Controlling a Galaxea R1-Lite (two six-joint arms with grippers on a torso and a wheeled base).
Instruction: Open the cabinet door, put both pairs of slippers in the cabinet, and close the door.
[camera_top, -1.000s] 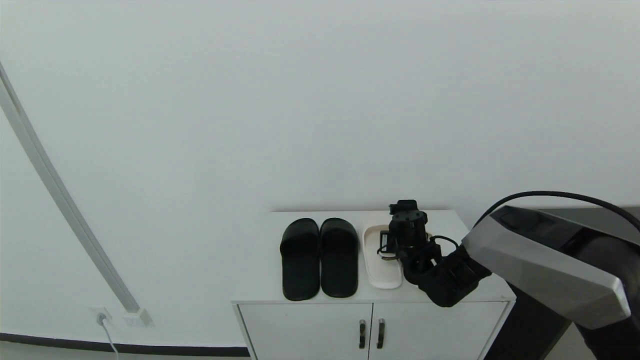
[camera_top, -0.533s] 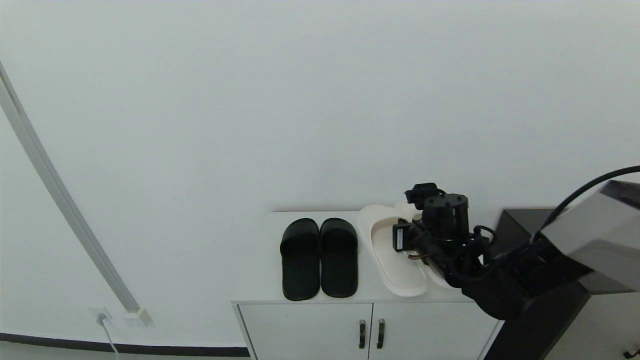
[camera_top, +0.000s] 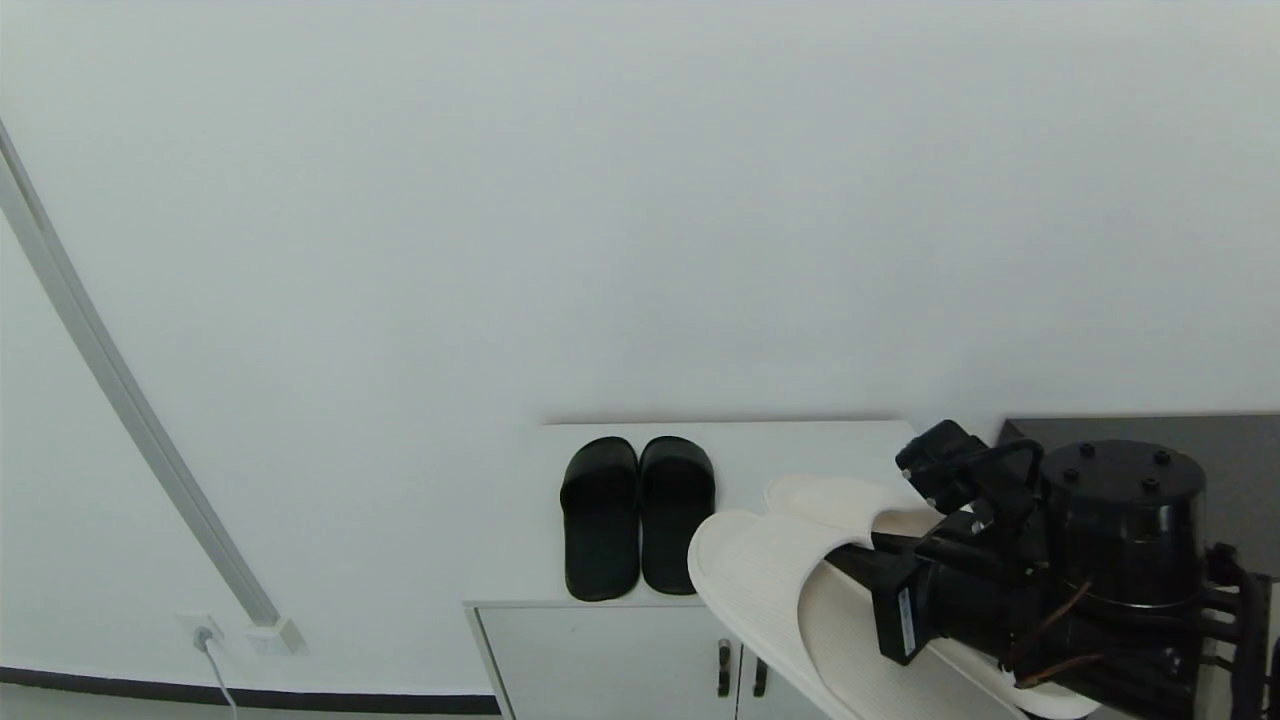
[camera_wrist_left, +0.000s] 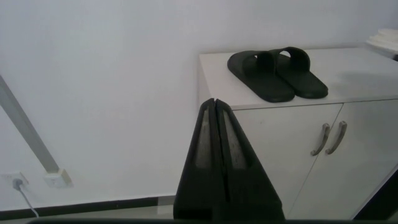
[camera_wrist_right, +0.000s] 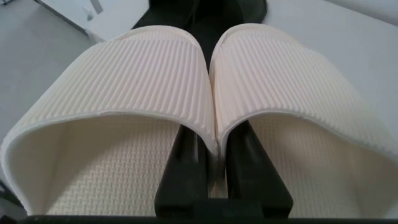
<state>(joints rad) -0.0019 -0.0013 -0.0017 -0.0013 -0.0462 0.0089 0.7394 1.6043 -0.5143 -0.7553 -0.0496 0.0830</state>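
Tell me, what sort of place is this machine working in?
Likely a home-style entryway, or a test room mocked up as one: a low white two-door cabinet against a bare wall, a pair of black rubber slide slippers on top, and a white wall socket near the floor.

Bare top on the cabinet (camera_top: 520, 570) right of the black slippers (camera_top: 640, 515), room enough to come down there. No way inside with both doors (camera_top: 610, 660) shut. Clear run at the handles (camera_top: 721, 668) from the cabinet's left half; right half blocked in front by white slippers (camera_top: 770, 590) pinched in the right gripper (camera_wrist_right: 214, 180). Wide open left of the cabinet, just a socket (camera_top: 203, 632) low down.
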